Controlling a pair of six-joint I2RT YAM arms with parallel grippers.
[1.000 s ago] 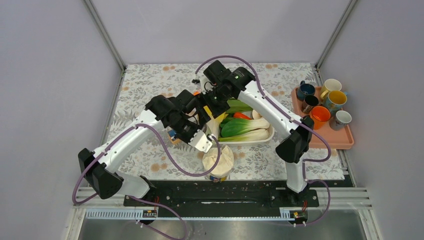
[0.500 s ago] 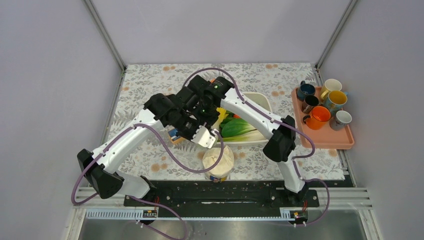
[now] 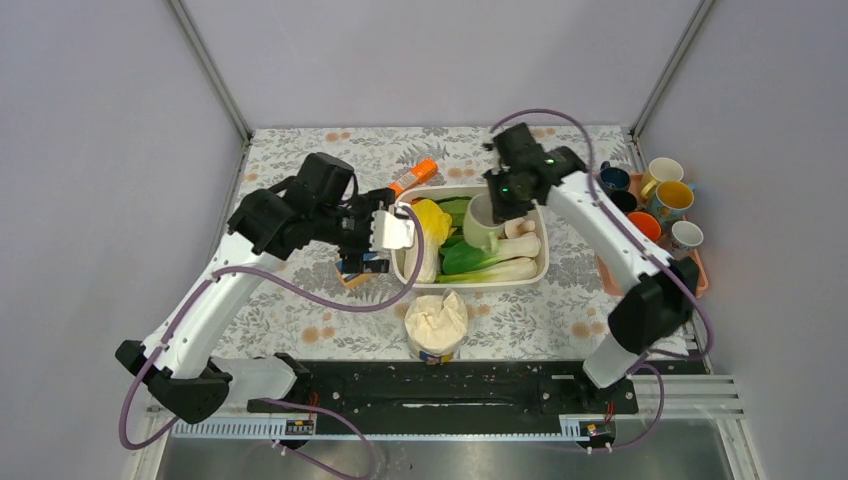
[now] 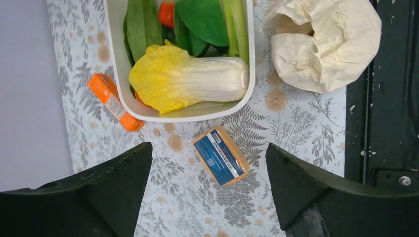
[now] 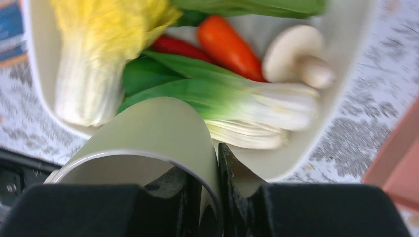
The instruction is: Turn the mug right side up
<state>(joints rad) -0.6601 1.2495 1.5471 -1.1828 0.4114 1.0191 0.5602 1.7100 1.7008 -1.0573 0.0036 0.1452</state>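
Mug (image 5: 148,128) rim tight in R gripper (image 5: 210,187), handle in sight; L gripper (image 4: 208,153) agape, empty.

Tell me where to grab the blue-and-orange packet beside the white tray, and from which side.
I'd come straight down and pinch the packet across its two long edges. It lies flat and skewed, so rotate to span the narrow width.

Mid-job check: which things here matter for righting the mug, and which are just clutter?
Job: pale green mug, its wall pinched in the right arm's jaws.

Lying about: vegetable tub, orange packet, blue-and-orange packet, paper bag, tray of mugs; left arm's jaws, open.
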